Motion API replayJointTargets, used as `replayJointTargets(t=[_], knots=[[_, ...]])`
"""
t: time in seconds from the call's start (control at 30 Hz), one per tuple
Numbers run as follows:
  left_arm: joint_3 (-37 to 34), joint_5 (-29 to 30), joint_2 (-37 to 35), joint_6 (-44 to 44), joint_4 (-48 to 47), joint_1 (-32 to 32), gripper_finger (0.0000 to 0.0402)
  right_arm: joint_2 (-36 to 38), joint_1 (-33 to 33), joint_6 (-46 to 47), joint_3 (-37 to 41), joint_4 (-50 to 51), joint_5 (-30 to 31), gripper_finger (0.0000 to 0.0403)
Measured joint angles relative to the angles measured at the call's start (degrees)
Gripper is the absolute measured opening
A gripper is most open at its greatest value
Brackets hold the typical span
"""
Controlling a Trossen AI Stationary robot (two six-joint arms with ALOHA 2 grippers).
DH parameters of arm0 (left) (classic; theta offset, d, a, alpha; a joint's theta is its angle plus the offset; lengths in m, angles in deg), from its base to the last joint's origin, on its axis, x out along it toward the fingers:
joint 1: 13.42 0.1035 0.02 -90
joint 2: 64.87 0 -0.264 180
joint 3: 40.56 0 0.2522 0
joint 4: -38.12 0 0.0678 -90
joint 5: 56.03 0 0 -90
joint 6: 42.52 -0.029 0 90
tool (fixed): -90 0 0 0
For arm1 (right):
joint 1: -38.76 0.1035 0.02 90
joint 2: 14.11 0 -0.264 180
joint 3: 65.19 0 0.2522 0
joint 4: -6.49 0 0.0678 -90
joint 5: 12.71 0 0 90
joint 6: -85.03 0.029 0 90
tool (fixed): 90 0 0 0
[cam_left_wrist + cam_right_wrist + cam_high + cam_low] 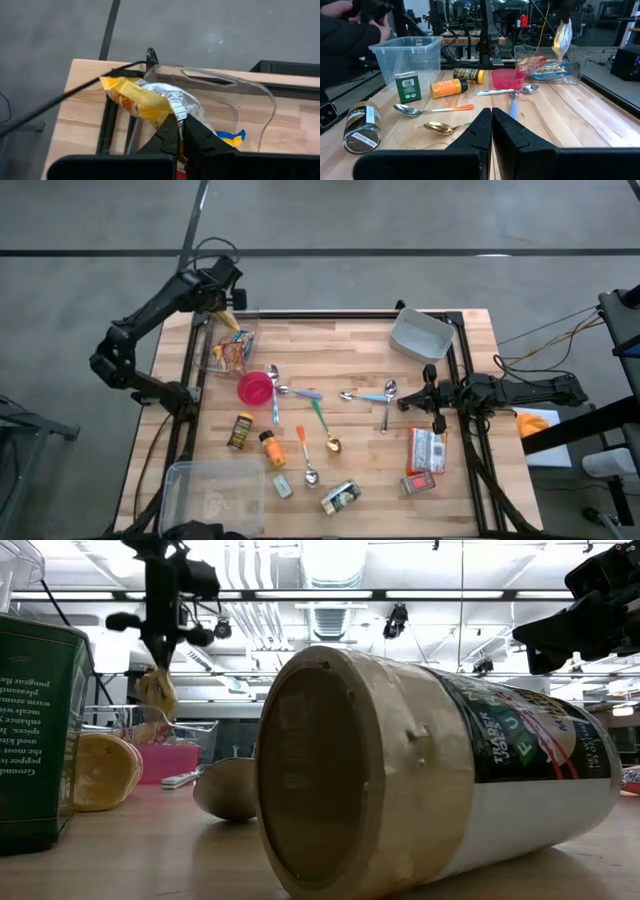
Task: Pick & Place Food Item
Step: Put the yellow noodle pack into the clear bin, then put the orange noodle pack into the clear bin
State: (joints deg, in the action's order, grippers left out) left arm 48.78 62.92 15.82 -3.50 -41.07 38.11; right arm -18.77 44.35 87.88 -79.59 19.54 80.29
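Note:
A yellow and silver snack bag [142, 97] is in my left gripper [181, 131], which is shut on it over the far left corner of the table. The bag [228, 320] hangs over the far end of a clear open bin [228, 348] that holds other snack packets [230, 360]. The low view shows the bag [157, 690] dangling under the gripper, and the right wrist view shows it [562, 37] above the bin [555, 62]. My right gripper [432, 397] waits shut and level at the table's right side, touching nothing. My left gripper pinches the bag's silver crimped end [176, 111] between its two fingers. The fingers come from above, slanting down. The bag hangs below them, lifted clear of the table and above the clear bin's rim [215, 80].
A pink bowl [256, 388], several spoons [318, 420] and spice jars [240, 432] lie mid-table. A clear tub [212, 495] stands at the near left and a white bin [420, 332] at the far right. Red packets [425, 450] lie near the right arm.

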Motion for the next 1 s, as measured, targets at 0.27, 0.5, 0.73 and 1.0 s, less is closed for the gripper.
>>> replayJointTargets(t=[0.27,0.5,0.73,1.0], knots=[[-4.98,-0.63,-0.02,-0.21,5.29,-0.01,0.0003,0.00,0.01,-0.01,0.01,0.02,0.00,0.0010],[-5.52,-1.54,-0.02,-0.98,5.85,-0.01,0.0003,0.00,0.01,-0.02,0.01,0.00,0.00,0.0010],[-5.51,-2.84,-0.02,-1.48,5.58,-0.03,0.0067,0.00,0.01,0.00,0.01,0.00,0.00,0.0010],[-5.49,-4.17,-0.02,-1.51,5.70,-0.05,0.0213,0.00,0.01,-0.02,0.00,0.01,0.00,0.0010]])
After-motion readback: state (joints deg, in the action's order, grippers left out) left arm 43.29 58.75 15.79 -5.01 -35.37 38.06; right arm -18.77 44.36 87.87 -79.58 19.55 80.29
